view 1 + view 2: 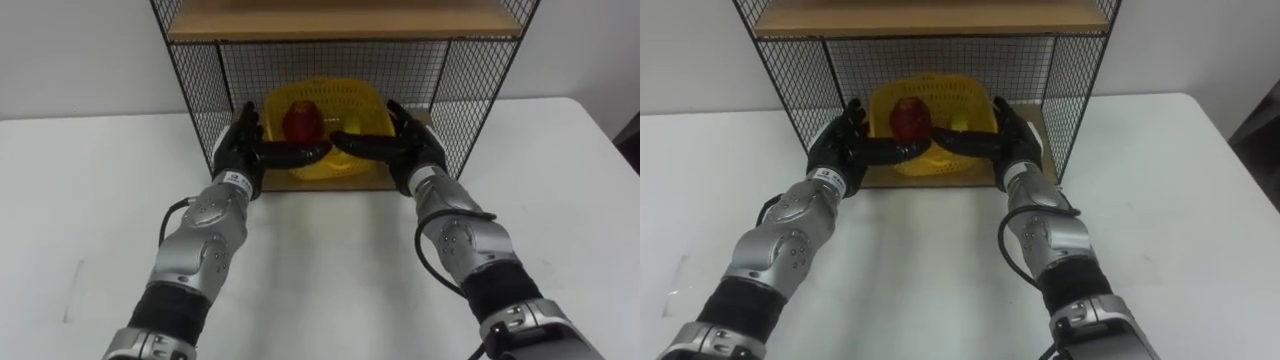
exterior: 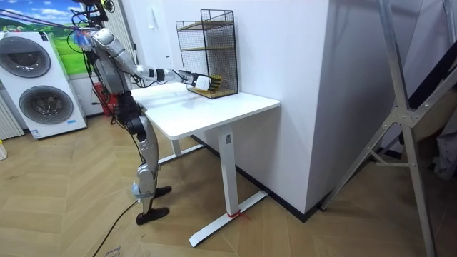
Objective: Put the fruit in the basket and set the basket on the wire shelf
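Note:
A yellow plastic basket (image 1: 335, 98) sits on the wooden bottom board inside the black wire shelf (image 1: 198, 80). A red fruit (image 1: 301, 120) lies in it, with something yellow beside it. My left hand (image 1: 243, 146) is against the basket's left side and my right hand (image 1: 412, 146) against its right side. Fingers of both reach straight into the shelf, and the thumbs stretch inward across the basket's front rim. Both hands are open, pressing the basket between them. In the room view I stand at the table's left end with both arms stretched toward the shelf (image 2: 208, 51).
The shelf stands at the back of a white table (image 1: 330, 260), against the wall, with a wooden upper board (image 1: 340, 22) above the basket. Mesh walls close the compartment's sides and back. Washing machines (image 2: 36, 78) stand behind me; a metal frame (image 2: 400, 121) is at the room view's right.

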`<state>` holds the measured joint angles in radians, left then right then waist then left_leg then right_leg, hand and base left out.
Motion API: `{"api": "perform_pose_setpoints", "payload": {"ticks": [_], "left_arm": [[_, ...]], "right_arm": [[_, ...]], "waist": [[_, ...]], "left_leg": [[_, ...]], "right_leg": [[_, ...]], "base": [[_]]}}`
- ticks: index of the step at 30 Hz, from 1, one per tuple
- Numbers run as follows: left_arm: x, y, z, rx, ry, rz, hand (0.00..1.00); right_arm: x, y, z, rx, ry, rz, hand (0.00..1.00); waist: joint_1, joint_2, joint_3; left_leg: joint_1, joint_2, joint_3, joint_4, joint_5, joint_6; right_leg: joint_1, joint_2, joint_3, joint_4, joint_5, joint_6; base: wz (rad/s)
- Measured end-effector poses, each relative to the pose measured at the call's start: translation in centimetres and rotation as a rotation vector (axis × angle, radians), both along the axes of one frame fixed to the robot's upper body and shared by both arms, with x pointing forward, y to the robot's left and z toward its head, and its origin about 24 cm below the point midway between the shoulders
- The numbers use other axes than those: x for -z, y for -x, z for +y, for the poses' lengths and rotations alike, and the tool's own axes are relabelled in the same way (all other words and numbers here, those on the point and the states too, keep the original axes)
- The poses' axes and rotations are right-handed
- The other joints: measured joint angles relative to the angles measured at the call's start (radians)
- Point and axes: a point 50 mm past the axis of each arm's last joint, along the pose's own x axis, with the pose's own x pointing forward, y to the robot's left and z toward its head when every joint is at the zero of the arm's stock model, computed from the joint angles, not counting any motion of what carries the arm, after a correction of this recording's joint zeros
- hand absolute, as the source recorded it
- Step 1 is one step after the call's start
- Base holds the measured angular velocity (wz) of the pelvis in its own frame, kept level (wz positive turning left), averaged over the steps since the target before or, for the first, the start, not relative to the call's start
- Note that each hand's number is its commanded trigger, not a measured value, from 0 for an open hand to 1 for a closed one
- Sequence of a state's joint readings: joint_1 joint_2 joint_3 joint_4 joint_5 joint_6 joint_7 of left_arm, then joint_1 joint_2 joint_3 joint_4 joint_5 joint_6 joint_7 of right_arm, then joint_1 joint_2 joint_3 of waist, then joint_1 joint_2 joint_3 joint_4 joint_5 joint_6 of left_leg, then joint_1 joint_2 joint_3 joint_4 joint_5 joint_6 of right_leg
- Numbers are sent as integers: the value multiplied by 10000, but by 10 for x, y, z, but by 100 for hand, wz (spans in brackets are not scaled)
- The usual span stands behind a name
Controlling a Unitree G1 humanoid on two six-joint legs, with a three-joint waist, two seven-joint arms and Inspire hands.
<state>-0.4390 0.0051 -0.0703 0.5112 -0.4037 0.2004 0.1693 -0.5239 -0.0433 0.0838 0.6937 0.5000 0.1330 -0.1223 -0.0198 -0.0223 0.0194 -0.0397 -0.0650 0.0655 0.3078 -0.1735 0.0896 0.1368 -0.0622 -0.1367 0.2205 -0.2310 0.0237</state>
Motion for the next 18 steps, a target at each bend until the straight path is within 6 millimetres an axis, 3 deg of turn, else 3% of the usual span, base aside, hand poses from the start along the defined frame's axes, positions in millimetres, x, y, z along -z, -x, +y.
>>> {"api": "perform_pose_setpoints", "payload": {"ticks": [5, 7, 14, 18], "left_arm": [[2, 1, 10, -343, -28, 79, 0], [9, 6, 11, -387, -4, 288, 0], [16, 11, 14, -547, 139, 519, 0], [6, 12, 14, -536, 222, -7, 0]], "right_arm": [[-3, 6, -1, 71, -71, -320, 0], [-1, 12, -4, 122, -71, -406, 0], [14, 24, -25, 603, 399, 102, 0], [11, 30, -31, 604, 851, -186, 0]], "waist": [[-6, 62, -51], [-12, 148, -163], [-22, 176, -189], [-10, 153, -222]], "left_leg": [[-7, 2, -94, -2, 0, -1], [33, -1, -105, -8, 1, -3], [229, 19, -125, -49, 32, -47], [191, 33, -114, -46, 40, -54]], "right_leg": [[-29, 29, -32, 17, 4, -7], [34, 34, -34, 2, 9, -14], [199, 61, -31, 41, 19, -32], [115, 67, -32, 87, 23, -39]], "base": [[2], [0], [0], [0]]}}
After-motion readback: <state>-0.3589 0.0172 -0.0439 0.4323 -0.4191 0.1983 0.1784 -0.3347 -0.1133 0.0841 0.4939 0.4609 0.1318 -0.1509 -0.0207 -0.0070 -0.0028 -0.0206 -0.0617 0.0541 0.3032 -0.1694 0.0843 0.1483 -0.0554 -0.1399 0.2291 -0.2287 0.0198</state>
